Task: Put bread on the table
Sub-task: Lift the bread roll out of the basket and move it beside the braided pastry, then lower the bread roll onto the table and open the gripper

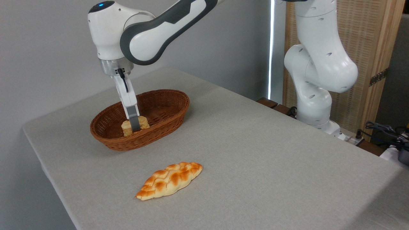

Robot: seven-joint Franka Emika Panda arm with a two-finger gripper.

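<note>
— Since the tabletop is where it must end up, what step are you on?

— The grasp. Inside the wicker basket, my fingers are closing on the bread, low among the walls.

— Next?

— Rise clear of the rim, I judge, then set it down apart from the braided loaf.

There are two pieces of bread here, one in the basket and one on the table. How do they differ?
The bread in the basket is small, chunky and pale; the loaf is long, braided and pointed. The bread sits between the gripper jaws; the loaf lies free on the table. Both have golden-orange edges.
</note>
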